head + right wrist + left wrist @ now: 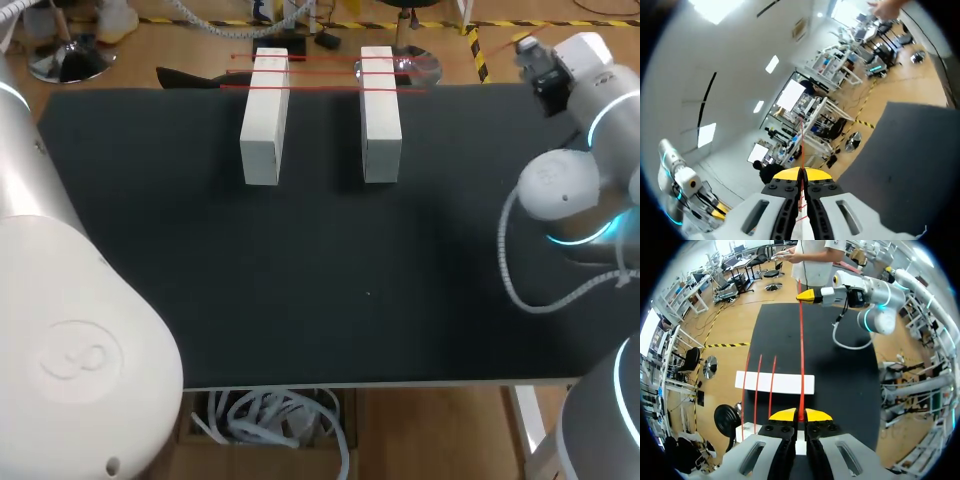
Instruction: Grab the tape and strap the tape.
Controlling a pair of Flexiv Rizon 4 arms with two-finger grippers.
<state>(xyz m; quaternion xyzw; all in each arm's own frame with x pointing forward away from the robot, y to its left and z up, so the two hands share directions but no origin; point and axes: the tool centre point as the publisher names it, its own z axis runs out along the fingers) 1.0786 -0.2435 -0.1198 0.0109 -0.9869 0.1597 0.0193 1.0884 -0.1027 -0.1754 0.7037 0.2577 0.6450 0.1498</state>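
Observation:
Two white blocks [265, 120] [380, 115] stand side by side at the far end of the black table [300, 280]. Three red tape strands [320, 72] run across their tops. In the left wrist view my left gripper [800, 415] is shut on a further red tape strand [801, 355]. That strand runs taut over a white block [775, 382] and the table to my right gripper [805, 296], which hangs above the table's far edge. In its own view the right gripper [801, 172] is shut on the thin red tape [801, 145]. Only the right gripper shows in the head view.
My left arm's housing [70, 330] fills the near left corner of the head view. My right arm [565, 190], with a coiled white cable [520, 280], stands over the table's right edge. White cables [270, 420] lie below the front edge.

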